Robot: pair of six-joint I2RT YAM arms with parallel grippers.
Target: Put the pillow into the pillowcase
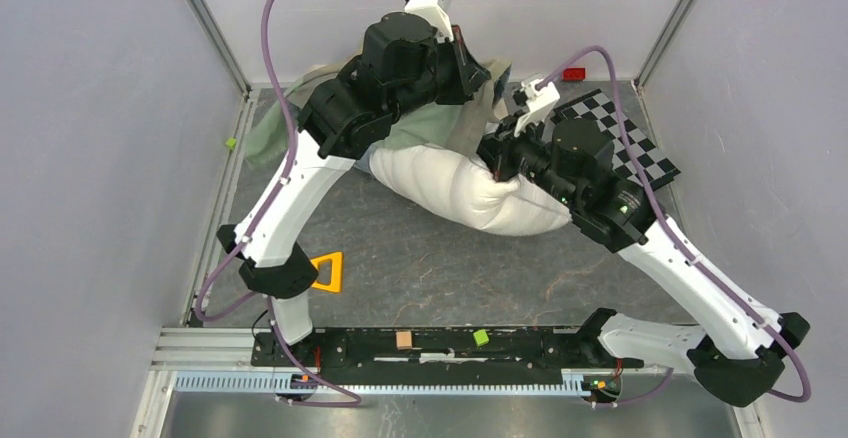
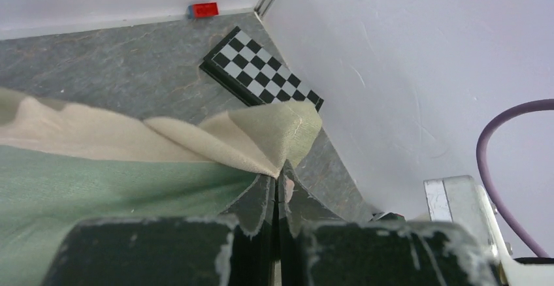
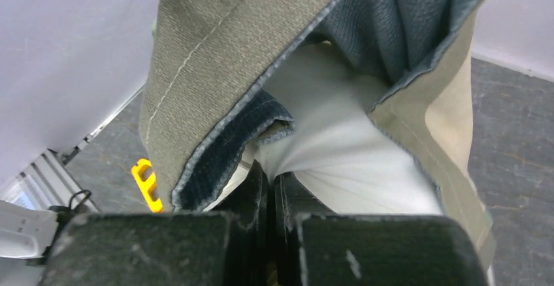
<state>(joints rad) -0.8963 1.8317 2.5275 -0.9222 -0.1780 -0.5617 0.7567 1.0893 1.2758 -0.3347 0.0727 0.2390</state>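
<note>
The plump white pillow (image 1: 470,198) is held up over mid-table, its far end under the pillowcase (image 1: 425,128), which shows dull green from above. My left gripper (image 1: 474,73) is raised at the back and shut on the pillowcase's hem; in the left wrist view its tips (image 2: 281,176) pinch a beige and green fold of the pillowcase (image 2: 98,181). My right gripper (image 1: 498,170) is shut on a bunch of the pillow's cloth. In the right wrist view the right gripper (image 3: 269,168) holds the pillow (image 3: 340,142), with the pillowcase mouth (image 3: 209,57) hanging over it, blue-grey inside.
A black-and-white checkered board (image 1: 630,148) lies at the back right by the wall, with a red block (image 1: 574,74) behind it. An orange triangle (image 1: 328,271) sits near the left arm's base, and a small green block (image 1: 230,143) by the left wall.
</note>
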